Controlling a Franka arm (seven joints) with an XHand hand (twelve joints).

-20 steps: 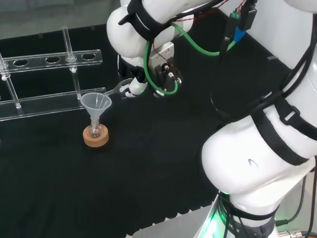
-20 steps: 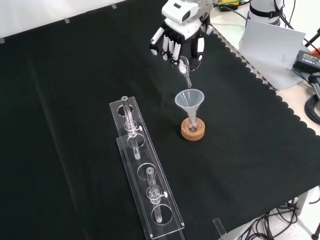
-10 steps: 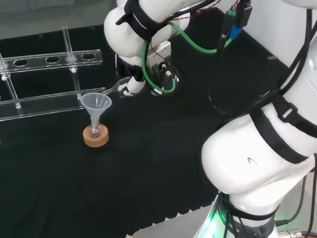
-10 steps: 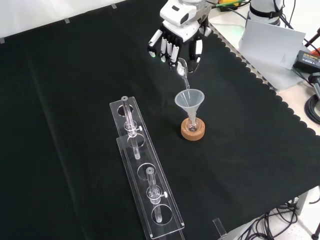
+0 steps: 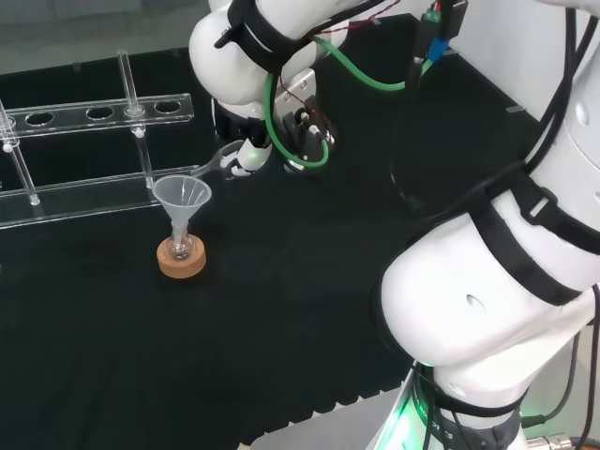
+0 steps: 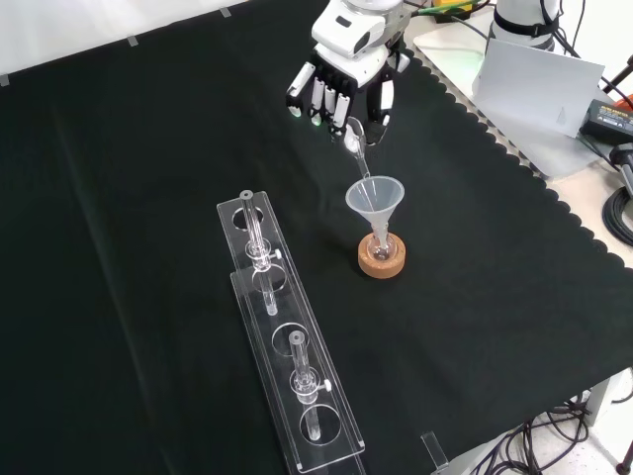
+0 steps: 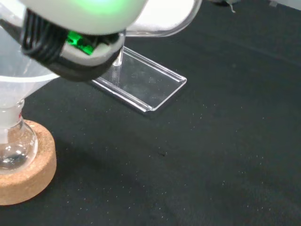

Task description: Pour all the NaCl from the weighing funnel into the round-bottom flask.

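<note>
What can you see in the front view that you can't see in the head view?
The front view looks down on the black and white hand, its fingers curled round the small clear weighing funnel, whose spout dips into the wide clear plastic funnel. It also takes in black cables at the bench's right edge. The head view has the arm's big white links and a green cable. Both share the round cork ring stand under the small round-bottom glass flask, the clear plastic rack and the black cloth.
</note>
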